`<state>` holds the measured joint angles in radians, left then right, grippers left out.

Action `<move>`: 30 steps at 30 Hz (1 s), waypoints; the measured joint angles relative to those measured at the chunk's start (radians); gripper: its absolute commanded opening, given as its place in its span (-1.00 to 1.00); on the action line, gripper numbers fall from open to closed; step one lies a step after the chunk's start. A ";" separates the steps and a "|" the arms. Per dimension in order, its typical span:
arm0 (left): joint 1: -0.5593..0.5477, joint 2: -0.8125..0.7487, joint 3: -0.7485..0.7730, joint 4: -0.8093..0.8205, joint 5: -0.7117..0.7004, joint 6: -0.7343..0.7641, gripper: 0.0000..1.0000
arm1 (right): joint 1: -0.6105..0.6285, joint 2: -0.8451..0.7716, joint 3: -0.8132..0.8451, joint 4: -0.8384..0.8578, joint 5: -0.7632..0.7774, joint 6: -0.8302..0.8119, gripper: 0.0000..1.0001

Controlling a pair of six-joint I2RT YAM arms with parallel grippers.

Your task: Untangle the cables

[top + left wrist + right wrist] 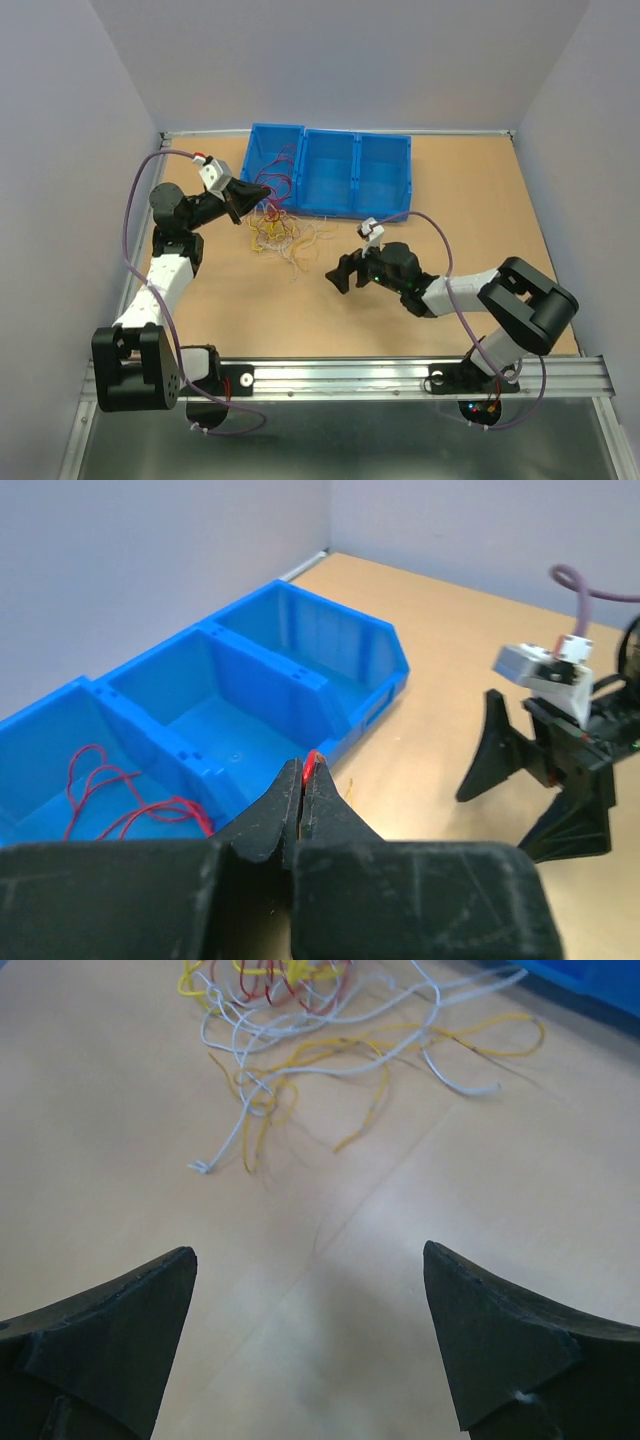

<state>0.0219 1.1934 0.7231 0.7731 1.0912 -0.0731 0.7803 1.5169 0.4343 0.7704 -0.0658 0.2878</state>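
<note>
The cables form a tangle of thin red, yellow-orange and white wires on the table in front of the blue bin; the right wrist view shows the tangle ahead. Several red cables lie in the bin's left compartment. My left gripper hovers at the bin's front edge, shut on a red cable that pokes out between its fingertips. My right gripper is open and empty, low over the table, short of the tangle.
A blue three-compartment bin stands at the back of the table; its middle and right compartments hold nothing. Grey walls enclose the table on three sides. A metal rail runs along the near edge.
</note>
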 measured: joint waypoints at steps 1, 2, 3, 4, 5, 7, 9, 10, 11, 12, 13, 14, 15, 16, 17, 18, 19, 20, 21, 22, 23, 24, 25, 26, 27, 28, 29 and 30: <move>-0.007 -0.008 -0.002 -0.008 0.007 0.015 -1.00 | 0.000 0.025 0.028 0.002 -0.023 -0.005 1.00; -0.017 -0.016 -0.004 -0.015 0.013 0.027 -1.00 | 0.002 0.051 0.060 0.006 -0.044 -0.010 1.00; -0.031 -0.034 -0.006 -0.030 0.017 0.043 -1.00 | 0.004 0.069 0.085 0.008 -0.057 -0.013 1.00; -0.041 -0.051 -0.008 -0.040 0.019 0.059 -1.00 | 0.010 0.092 0.118 0.015 -0.065 -0.021 1.00; -0.049 -0.067 -0.010 -0.048 0.023 0.072 -1.00 | 0.015 0.118 0.156 0.029 -0.074 -0.029 1.00; -0.065 -0.102 -0.010 -0.060 0.026 0.092 -1.00 | 0.028 0.156 0.207 0.040 -0.077 -0.042 1.00; -0.073 -0.122 -0.010 -0.064 0.027 0.103 -1.00 | 0.045 0.209 0.274 0.065 -0.077 -0.057 1.00; -0.075 -0.129 -0.010 -0.066 0.029 0.108 -1.00 | 0.052 0.239 0.311 0.072 -0.072 -0.064 1.00; -0.076 -0.132 -0.010 -0.068 0.030 0.111 -1.00 | 0.056 0.261 0.335 0.076 -0.068 -0.067 1.00; -0.077 -0.135 -0.010 -0.073 0.030 0.116 -1.00 | 0.060 0.282 0.359 0.080 -0.063 -0.069 1.00; -0.079 -0.135 -0.010 -0.079 0.031 0.118 -1.00 | 0.060 0.307 0.386 0.085 -0.056 -0.073 1.00; -0.080 -0.135 -0.010 -0.084 0.030 0.119 -1.00 | 0.061 0.336 0.413 0.088 -0.051 -0.076 1.00; -0.080 -0.135 -0.010 -0.090 0.030 0.121 -1.00 | 0.063 0.369 0.446 0.093 -0.043 -0.076 1.00; -0.080 -0.136 -0.010 -0.094 0.030 0.121 -1.00 | 0.064 0.393 0.465 0.095 -0.042 -0.076 0.98; -0.080 -0.137 -0.010 -0.097 0.029 0.122 -1.00 | 0.065 0.421 0.492 0.096 -0.046 -0.074 0.96; -0.080 -0.137 -0.010 -0.100 0.028 0.122 -1.00 | 0.065 0.444 0.516 0.097 -0.053 -0.073 0.87; -0.080 -0.139 -0.010 -0.103 0.024 0.121 -1.00 | 0.065 0.461 0.529 0.098 -0.061 -0.071 0.76; -0.080 -0.142 -0.010 -0.106 0.018 0.121 -1.00 | 0.066 0.484 0.547 0.103 -0.074 -0.068 0.61; -0.080 -0.143 -0.010 -0.108 0.014 0.121 -1.00 | 0.066 0.509 0.563 0.109 -0.083 -0.062 0.25; -0.080 -0.145 -0.010 -0.108 0.010 0.121 -1.00 | 0.066 0.525 0.570 0.113 -0.093 -0.063 0.04; -0.080 -0.147 -0.010 -0.109 0.005 0.121 -1.00 | 0.067 0.533 0.571 0.117 -0.100 -0.053 -0.18; -0.080 -0.148 -0.010 -0.111 -0.002 0.119 -1.00 | 0.069 0.555 0.574 0.127 -0.111 -0.049 -0.51; -0.080 -0.149 -0.010 -0.112 -0.005 0.118 -1.00 | 0.071 0.563 0.574 0.127 -0.116 -0.049 -0.62; -0.080 -0.150 -0.010 -0.113 -0.016 0.117 -1.00 | 0.073 0.570 0.573 0.130 -0.121 -0.039 -0.71; -0.080 -0.150 -0.010 -0.113 -0.027 0.116 -1.00 | 0.076 0.571 0.567 0.131 -0.125 -0.032 -0.75; -0.080 -0.150 -0.010 -0.115 -0.043 0.115 -1.00 | 0.078 0.567 0.549 0.157 -0.125 -0.026 -0.75; -0.079 -0.150 -0.010 -0.117 -0.059 0.113 -1.00 | 0.079 0.557 0.523 0.176 -0.124 -0.023 -0.76; -0.076 -0.150 -0.010 -0.121 -0.079 0.110 -1.00 | 0.079 0.543 0.497 0.183 -0.120 -0.018 -0.77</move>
<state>-0.0540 1.0439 0.7128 0.6521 1.0126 0.0368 0.8589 2.0602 0.9318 0.9531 -0.1860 0.2695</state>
